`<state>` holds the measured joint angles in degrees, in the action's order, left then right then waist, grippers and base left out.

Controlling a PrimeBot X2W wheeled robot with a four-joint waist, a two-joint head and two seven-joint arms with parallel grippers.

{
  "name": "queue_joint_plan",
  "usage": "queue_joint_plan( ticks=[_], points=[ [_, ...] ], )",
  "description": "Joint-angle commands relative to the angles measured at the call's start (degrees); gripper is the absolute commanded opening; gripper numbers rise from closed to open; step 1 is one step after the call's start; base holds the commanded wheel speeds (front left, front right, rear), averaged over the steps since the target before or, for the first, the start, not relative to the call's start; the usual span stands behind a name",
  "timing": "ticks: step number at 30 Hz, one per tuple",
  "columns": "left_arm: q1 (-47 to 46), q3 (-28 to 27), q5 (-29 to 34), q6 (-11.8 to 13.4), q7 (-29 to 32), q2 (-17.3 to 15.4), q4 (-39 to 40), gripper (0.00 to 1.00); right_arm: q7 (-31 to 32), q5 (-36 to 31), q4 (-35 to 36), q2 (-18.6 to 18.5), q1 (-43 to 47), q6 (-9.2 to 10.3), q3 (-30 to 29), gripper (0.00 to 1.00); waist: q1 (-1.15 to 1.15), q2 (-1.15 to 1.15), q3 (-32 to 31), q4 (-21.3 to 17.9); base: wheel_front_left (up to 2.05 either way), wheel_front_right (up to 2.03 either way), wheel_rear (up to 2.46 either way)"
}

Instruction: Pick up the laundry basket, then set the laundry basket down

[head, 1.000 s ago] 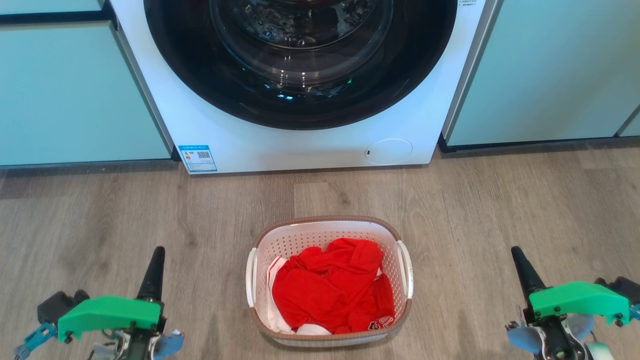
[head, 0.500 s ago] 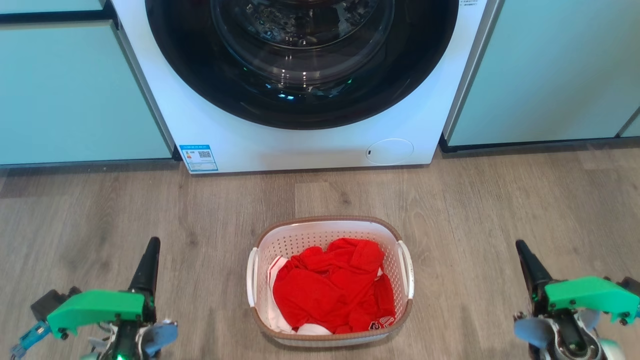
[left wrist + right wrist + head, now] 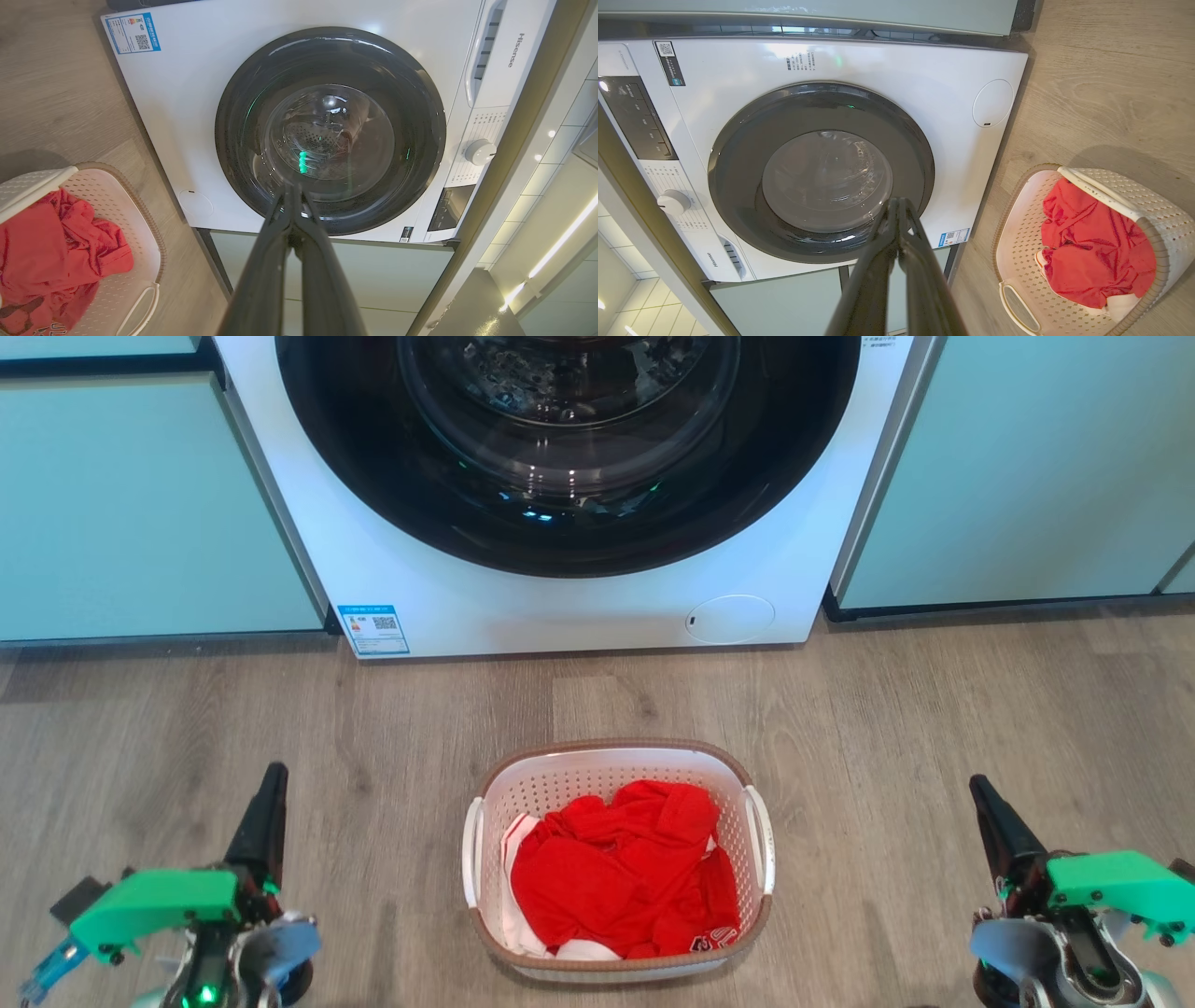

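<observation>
The laundry basket (image 3: 616, 761), white and perforated with a brown woven-look rim and two white side handles, stands on the wooden floor before the washer. Red and white clothes (image 3: 621, 882) lie in it. The basket also shows at the left edge of the left wrist view (image 3: 135, 261) and at the lower right of the right wrist view (image 3: 1020, 247). My left gripper (image 3: 271, 784) is well to the basket's left, shut and holding nothing; its tips (image 3: 293, 189) meet. My right gripper (image 3: 978, 789) is well to the basket's right, also shut and holding nothing; its tips (image 3: 899, 203) meet.
A white front-loading washer (image 3: 560, 607) with a dark round door (image 3: 560, 448) stands behind the basket. Pale green cabinets stand on both sides, one at the left (image 3: 121, 504) and one at the right (image 3: 1027, 467). Bare wooden floor (image 3: 840, 728) lies around the basket.
Both grippers have drifted outward, away from the basket, and their fingertips have risen a little in the head view. The basket has stayed in place.
</observation>
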<state>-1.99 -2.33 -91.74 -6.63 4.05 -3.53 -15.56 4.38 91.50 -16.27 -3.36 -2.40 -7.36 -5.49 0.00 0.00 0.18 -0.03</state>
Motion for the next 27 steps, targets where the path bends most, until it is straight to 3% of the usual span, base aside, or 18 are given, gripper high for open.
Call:
queue_joint_plan(
  ticks=[1,27],
  points=[
    [-3.9,-2.1,-1.5,-0.8,0.7,-0.8,1.7,0.0,0.5,1.6,2.3,-0.8,-3.6,-0.13,0.8,0.0,0.0,0.0,0.0,0.0,0.0,0.0,0.0],
    [-4.1,-2.7,-1.7,-0.9,1.3,-0.4,1.6,0.0,1.1,1.7,2.3,-0.5,-3.7,-0.13,0.2,0.0,0.0,0.0,0.0,0.0,0.0,0.0,0.0]
  ],
)
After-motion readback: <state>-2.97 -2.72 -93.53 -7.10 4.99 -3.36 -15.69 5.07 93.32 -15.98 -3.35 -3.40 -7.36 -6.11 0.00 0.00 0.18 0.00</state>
